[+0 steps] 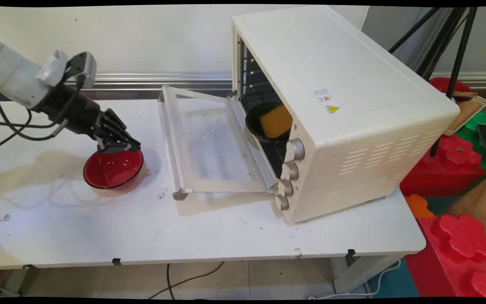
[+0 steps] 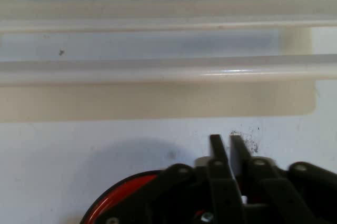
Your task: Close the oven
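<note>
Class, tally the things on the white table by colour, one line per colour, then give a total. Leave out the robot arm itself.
Red: 1, the red bowl under the gripper
Cream: 1, the oven, door open
Black: 1, the black bowl inside the oven
Orange: 1, the sponge in that black bowl
Total: 4

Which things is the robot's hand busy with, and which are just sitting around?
Busy with:
hand, fingers close together, at the far rim of the red bowl, which is on the white table

Sitting around:
oven, its door folded down
black bowl inside the oven, holding an orange block
red foam blocks beside the table
</note>
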